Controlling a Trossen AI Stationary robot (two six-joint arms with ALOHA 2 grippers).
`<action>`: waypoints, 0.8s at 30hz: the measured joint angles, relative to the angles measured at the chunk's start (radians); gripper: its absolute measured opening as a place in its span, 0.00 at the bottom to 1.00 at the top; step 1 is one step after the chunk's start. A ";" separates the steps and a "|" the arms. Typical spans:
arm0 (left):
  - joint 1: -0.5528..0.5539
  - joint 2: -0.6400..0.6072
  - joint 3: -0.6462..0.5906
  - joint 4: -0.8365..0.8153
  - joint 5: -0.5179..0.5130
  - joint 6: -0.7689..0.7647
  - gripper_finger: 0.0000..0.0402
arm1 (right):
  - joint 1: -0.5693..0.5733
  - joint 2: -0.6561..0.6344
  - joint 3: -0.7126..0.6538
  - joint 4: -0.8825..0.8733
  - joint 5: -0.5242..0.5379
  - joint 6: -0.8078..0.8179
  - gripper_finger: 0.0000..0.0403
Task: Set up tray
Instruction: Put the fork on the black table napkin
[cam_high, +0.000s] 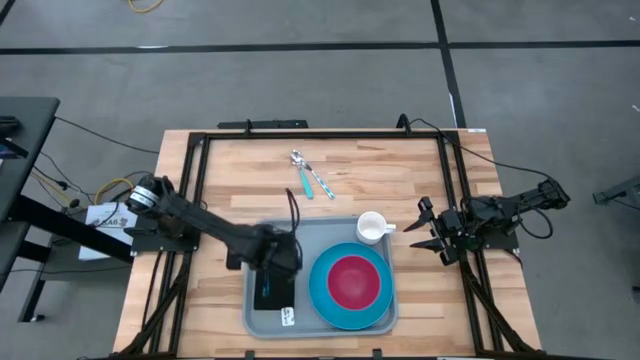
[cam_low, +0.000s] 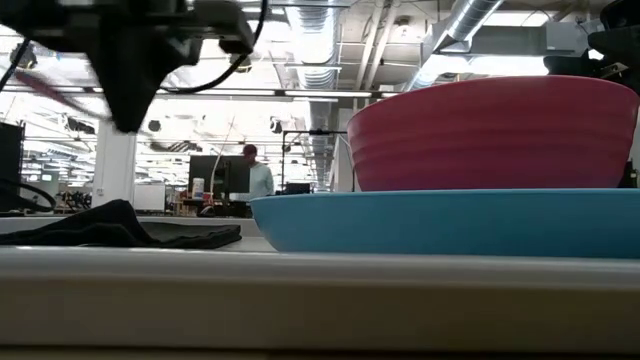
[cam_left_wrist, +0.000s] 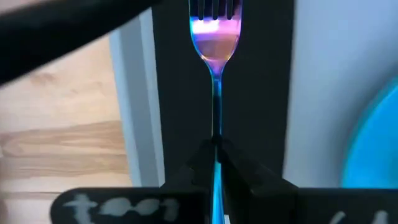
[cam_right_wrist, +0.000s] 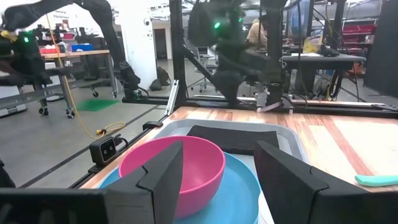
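On the wooden tabletop (cam_high: 230, 170) I see the tray (cam_high: 300, 232) at lower centre; my left gripper (cam_left_wrist: 216, 163) clamps a fork (cam_left_wrist: 215, 37) above its black napkin (cam_high: 274, 292); right gripper (cam_high: 428, 232) waits open, right.

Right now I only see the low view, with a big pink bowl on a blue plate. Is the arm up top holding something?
Observer: Yes, the left gripper is shut on a fork, above the black napkin.
Operator: Where's the napkin?
Observer: In the tray, beside the plate.
Operator: And the other arm?
Observer: The right gripper is open, off the tray's right side.
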 joint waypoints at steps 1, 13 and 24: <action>-0.010 0.000 -0.029 0.037 0.001 -0.011 0.00 | 0.000 0.000 0.000 0.000 0.000 0.000 0.47; -0.040 0.000 -0.252 0.256 0.005 -0.057 0.00 | 0.000 0.000 0.000 0.000 0.000 0.000 0.47; -0.039 0.000 -0.323 0.364 0.009 -0.014 0.00 | 0.000 0.000 0.000 0.000 0.000 0.000 0.47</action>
